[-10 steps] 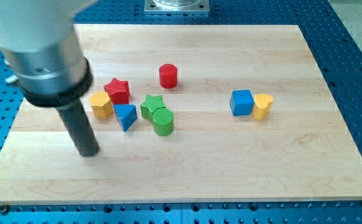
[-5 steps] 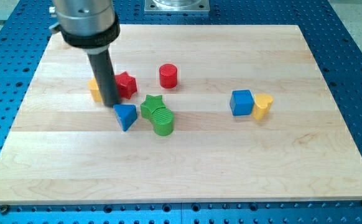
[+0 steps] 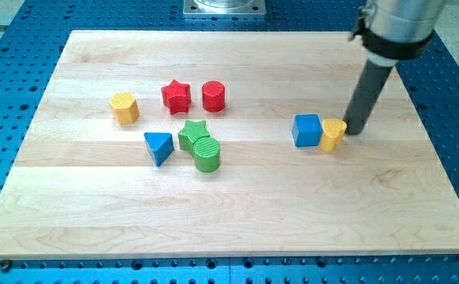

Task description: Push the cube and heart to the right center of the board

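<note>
The blue cube [image 3: 307, 130] sits right of the board's centre, with the yellow heart [image 3: 333, 134] touching its right side. My tip [image 3: 355, 131] is on the board just to the right of the yellow heart, close to it or touching it. The dark rod rises from there toward the view's top right.
On the left half of the wooden board [image 3: 237, 213] are a yellow hexagonal block [image 3: 124, 107], a red star [image 3: 176, 96], a red cylinder [image 3: 213, 96], a blue triangle [image 3: 158, 147], a green star [image 3: 192, 133] and a green cylinder [image 3: 207, 154].
My tip has swept from the left cluster across to the right side of the yellow heart. The red star has shifted up and right, and the yellow hexagonal block is uncovered.
</note>
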{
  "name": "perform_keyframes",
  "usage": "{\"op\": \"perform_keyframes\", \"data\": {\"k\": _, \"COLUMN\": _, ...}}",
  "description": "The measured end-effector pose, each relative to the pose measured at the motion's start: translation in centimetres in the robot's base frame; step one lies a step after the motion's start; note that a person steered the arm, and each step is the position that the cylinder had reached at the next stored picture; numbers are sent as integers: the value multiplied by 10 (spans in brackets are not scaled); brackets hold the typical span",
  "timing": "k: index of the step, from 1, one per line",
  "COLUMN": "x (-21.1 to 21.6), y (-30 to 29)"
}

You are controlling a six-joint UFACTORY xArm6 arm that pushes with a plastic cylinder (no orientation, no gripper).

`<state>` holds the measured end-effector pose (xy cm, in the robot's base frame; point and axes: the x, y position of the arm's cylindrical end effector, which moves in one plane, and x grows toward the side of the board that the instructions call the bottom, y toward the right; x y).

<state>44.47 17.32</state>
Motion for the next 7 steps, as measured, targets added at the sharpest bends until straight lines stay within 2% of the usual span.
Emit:
{"op": "perform_keyframes", "data": {"k": 5, "x": 1, "y": 9}}
{"op": "perform_keyframes", "data": {"k": 6, "x": -15, "y": -120}}
{"op": "perform_keyframes", "data": {"k": 7, "x": 35, "y": -160}}
